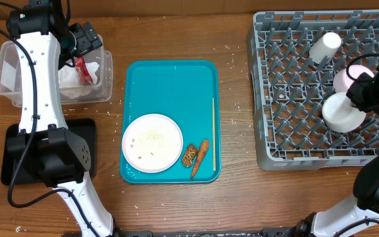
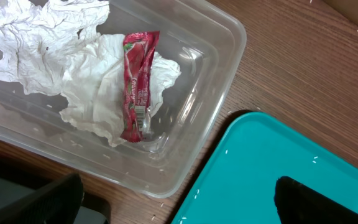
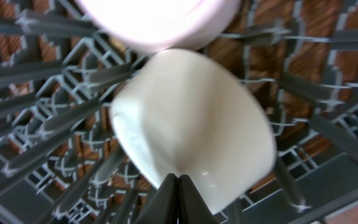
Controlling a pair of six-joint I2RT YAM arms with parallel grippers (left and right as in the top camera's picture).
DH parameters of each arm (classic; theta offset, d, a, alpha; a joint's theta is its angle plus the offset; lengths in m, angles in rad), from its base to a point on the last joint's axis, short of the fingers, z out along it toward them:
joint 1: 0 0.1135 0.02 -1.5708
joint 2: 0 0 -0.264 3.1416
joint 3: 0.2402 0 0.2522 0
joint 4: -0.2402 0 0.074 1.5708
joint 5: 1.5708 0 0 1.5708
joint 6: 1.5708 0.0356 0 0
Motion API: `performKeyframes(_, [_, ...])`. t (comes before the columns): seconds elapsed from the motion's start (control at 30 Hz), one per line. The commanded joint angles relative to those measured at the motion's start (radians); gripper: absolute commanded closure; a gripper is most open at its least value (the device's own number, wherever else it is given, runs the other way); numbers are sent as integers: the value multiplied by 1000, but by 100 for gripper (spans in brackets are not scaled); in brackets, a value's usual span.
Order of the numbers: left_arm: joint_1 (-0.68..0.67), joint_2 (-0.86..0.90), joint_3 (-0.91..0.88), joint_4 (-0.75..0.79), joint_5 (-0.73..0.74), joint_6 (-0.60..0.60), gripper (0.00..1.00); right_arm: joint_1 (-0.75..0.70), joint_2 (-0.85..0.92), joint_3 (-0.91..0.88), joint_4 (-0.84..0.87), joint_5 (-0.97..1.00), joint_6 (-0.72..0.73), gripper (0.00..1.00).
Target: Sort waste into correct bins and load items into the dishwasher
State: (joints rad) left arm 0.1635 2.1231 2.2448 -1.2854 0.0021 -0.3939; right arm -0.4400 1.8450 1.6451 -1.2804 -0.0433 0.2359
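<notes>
My left gripper (image 1: 83, 39) (image 2: 173, 190) hangs open and empty over the near corner of the clear tub (image 1: 5, 72) (image 2: 219, 106). In the tub a red wrapper (image 1: 82, 69) (image 2: 138, 87) lies on crumpled white paper (image 2: 48, 50). On the teal tray (image 1: 170, 85) sit a white plate (image 1: 152, 142) with rice grains (image 1: 151, 136), a brown lump (image 1: 189, 155), a carrot stick (image 1: 201, 158) and a chopstick (image 1: 213, 135). My right gripper (image 1: 364, 92) (image 3: 178, 179) is shut, its tips against a white bowl (image 1: 343, 112) (image 3: 197, 137) in the grey rack (image 1: 288, 99).
The rack also holds a white cup (image 1: 326, 47) and a pinkish bowl (image 1: 343, 79) (image 3: 160, 25). A black tray (image 1: 87, 131) lies at the front left, mostly under my left arm. Rice grains are scattered on the wooden table (image 1: 235, 99).
</notes>
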Motion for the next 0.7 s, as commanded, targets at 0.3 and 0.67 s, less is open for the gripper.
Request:
performKeyframes(0.3, [-7, -18, 0, 3, -12, -14, 0, -21, 2, -6, 16, -68, -18, 96])
performKeyframes(0.67, [-7, -18, 0, 3, -12, -14, 0, 14, 13, -10, 14, -123, -111, 95])
